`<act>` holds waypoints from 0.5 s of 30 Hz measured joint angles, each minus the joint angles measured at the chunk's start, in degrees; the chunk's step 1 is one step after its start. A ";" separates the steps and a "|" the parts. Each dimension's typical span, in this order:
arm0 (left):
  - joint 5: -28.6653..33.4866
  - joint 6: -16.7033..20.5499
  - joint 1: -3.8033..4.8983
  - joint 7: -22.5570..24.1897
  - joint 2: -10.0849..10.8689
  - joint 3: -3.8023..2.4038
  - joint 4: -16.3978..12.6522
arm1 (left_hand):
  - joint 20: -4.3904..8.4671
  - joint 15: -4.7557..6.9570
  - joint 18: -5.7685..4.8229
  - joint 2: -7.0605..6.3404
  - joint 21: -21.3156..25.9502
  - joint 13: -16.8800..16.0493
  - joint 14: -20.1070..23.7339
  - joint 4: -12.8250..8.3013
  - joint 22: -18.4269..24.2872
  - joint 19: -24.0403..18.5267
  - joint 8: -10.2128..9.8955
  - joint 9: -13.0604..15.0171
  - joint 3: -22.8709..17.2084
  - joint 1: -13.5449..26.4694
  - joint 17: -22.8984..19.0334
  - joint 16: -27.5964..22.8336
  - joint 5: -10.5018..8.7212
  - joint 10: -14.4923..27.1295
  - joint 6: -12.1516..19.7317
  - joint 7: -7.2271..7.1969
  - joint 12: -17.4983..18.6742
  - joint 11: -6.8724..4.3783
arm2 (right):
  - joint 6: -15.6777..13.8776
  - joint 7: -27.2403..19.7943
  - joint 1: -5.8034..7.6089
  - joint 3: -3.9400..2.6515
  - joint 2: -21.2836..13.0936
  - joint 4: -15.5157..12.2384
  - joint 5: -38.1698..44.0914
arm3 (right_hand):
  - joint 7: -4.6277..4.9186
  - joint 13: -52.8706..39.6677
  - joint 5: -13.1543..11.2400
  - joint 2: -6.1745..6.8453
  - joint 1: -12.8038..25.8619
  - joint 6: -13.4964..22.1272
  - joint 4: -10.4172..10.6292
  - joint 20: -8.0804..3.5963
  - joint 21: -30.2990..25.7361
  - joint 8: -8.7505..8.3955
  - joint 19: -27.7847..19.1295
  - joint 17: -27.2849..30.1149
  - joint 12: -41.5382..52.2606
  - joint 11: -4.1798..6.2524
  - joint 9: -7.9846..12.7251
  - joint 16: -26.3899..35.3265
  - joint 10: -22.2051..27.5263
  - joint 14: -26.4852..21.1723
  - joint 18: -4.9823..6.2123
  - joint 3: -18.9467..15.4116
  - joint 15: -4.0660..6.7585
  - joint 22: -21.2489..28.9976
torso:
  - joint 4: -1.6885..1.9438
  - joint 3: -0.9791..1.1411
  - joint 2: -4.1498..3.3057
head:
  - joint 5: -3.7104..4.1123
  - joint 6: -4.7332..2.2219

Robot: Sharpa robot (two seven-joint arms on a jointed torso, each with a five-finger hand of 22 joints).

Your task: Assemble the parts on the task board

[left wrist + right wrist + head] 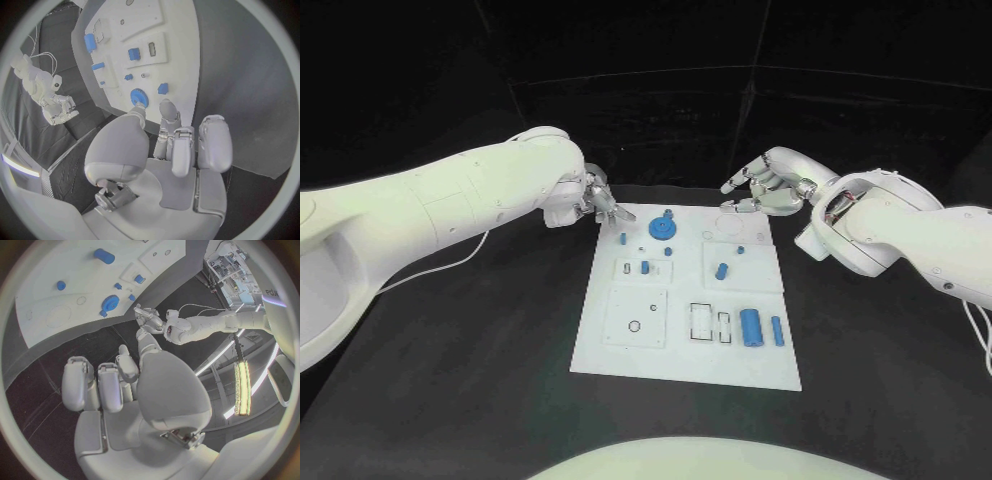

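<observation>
The white task board (625,350) lies in the middle of the black table. A blue gear (662,228) stands near its far edge, with small blue pieces (721,270) around the middle. A blue cylinder (753,326) lies at the near right. My left hand (596,200) hovers over the board's far left corner, fingers loosely bent, holding nothing. In the left wrist view that hand (169,145) points toward the gear (139,97). My right hand (769,190) hangs past the board's far right corner, also empty. The right wrist view shows it (125,385) above the dark table near the gear (110,303).
Bare black table surrounds the board (181,65) on all sides. A white cable (437,268) trails across the table under my left arm. Several outlined recesses (635,325) sit on the board's near left.
</observation>
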State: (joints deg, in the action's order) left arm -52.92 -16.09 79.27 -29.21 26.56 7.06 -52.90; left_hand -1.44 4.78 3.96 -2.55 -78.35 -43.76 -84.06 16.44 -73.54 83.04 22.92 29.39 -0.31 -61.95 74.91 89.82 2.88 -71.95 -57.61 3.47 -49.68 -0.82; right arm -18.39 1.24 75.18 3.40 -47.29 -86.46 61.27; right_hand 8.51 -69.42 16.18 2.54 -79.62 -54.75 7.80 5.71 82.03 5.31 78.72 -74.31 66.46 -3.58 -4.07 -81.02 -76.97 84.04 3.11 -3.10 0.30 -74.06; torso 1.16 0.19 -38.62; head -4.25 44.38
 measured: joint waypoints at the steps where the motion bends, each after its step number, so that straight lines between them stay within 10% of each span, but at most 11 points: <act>1: -0.11 -0.04 -0.18 0.04 -0.31 0.08 0.36 | 0.00 0.00 -0.01 0.00 0.01 0.03 0.00 0.00 0.00 0.00 -0.01 0.00 0.01 0.00 0.00 0.00 0.00 0.11 0.00 0.00 0.00 0.11 | 0.00 0.00 0.00 0.00 0.04 0.02 0.00 | 0.00 0.00 0.00 0.00 0.00 0.00 0.00 0.00 0.00 0.00 0.00 0.00 0.00 0.00 0.00 0.00 0.00 0.00 0.00 0.00 0.00 0.00 | 0.00 0.02 0.01 | -0.01 -0.01; 15: -1.60 -1.00 -0.95 0.29 -2.15 0.27 2.06 | -0.21 0.00 0.00 1.06 0.23 0.36 0.00 -0.35 -0.31 0.21 -0.28 -0.56 0.65 -1.56 0.00 0.00 0.00 0.20 0.00 0.00 0.01 0.20 | 0.02 0.00 0.00 0.00 0.30 0.09 0.00 | 0.00 0.00 0.00 0.00 0.00 0.00 0.00 0.00 0.00 0.00 0.00 0.00 0.00 0.00 0.00 0.00 0.00 0.00 0.00 0.00 0.00 -0.01 | -0.03 0.05 0.10 | -0.06 -0.15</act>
State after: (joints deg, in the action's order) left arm -54.52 -17.10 78.32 -28.92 24.41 7.33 -50.84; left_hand -1.65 4.79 3.96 -1.49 -78.11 -43.40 -84.06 16.10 -73.86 83.25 22.64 28.83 0.34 -63.51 74.91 89.82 2.88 -71.75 -57.62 3.47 -49.67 -0.61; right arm -18.37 1.24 75.18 3.40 -46.99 -86.37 61.27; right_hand 8.51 -69.42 16.18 2.54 -79.62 -54.75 7.80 5.71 82.03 5.31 78.72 -74.32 66.46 -3.58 -4.07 -81.02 -76.97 84.04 3.11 -3.10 0.30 -74.06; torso 1.14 0.24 -38.52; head -4.31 44.23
